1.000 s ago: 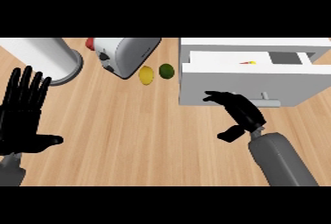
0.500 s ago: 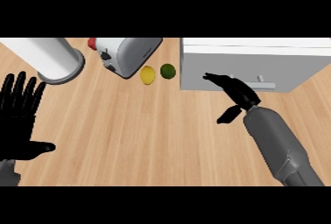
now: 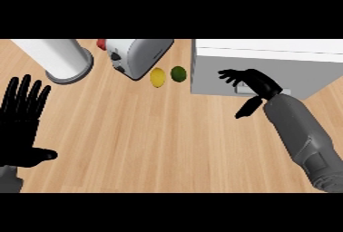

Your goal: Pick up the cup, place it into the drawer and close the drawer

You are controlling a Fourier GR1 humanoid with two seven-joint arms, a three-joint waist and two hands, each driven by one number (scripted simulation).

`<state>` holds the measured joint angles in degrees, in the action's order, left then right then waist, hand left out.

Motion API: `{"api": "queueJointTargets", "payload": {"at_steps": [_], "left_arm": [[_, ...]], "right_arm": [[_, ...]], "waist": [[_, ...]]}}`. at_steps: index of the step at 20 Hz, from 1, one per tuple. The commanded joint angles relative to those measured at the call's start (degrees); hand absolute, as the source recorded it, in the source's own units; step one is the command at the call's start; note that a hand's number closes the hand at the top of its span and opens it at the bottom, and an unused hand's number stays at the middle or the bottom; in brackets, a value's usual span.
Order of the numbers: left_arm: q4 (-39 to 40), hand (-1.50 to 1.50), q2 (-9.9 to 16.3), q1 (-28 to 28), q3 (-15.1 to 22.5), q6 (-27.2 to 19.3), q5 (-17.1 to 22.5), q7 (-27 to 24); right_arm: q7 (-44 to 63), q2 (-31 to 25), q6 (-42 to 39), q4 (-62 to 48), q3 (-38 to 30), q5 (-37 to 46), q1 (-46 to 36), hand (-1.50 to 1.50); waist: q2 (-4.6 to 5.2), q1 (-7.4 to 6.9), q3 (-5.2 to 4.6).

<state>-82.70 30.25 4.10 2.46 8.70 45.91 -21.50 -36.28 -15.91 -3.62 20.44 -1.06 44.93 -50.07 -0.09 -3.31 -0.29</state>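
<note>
A: Where is the cup?

B: No cup shows anywhere. The drawer [image 3: 268,68] sits flush in its white box-shaped cabinet at the upper right, a smooth flat front with sharp square edges and a small pale handle partly hidden behind the fingers.

A: And the robot hand by it?

B: The right robot hand [image 3: 251,84] is matte black, on a smooth grey rounded forearm that comes up from the lower right. Its fingers are spread and only slightly bent, lying over the drawer front near the handle. The thumb points down over the worktop. It grasps nothing; whether the fingertips touch the front I cannot tell.

A: The other one?

B: The left robot hand [image 3: 21,124] rests at the left edge, flat and released, fingers straight and pointing up, thumb out to the side.

A: What else stands on the worktop?

B: The worktop [image 3: 154,136] is light wood with fine straight grain. Just left of the cabinet lie a dark green lime [image 3: 178,73], round, and a yellow lemon [image 3: 157,77], more oval, side by side. Beyond them stands a glossy grey toaster [image 3: 137,54] with rounded corners, something red [image 3: 102,43] peeking out behind it. At the upper left stands a white cylinder [image 3: 57,56] on a grey round base
</note>
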Motion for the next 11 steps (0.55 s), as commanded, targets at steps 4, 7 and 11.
{"api": "queueJointTargets", "payload": {"at_steps": [4, 7, 11], "left_arm": [[0.16, -1.50, 0.15, 1.47, 0.31, 0.28, -2.04, -0.19], [0.36, -1.50, -0.71, 2.30, 0.32, 0.13, -1.18, 0.72], [1.76, -1.50, -1.20, 1.74, 0.11, 0.87, -1.89, -0.64]], "right_arm": [[1.95, -5.28, -0.30, -7.92, -2.45, 0.32, -5.24, -1.50], [3.97, -3.65, -0.15, -8.77, -2.89, 0.08, -7.77, -1.50], [3.31, -4.62, -0.68, -9.75, -3.60, -0.36, -8.17, -1.50]], "waist": [[2.31, -1.76, 0.50], [2.19, -1.85, 0.47], [2.19, -1.96, 0.44]]}}
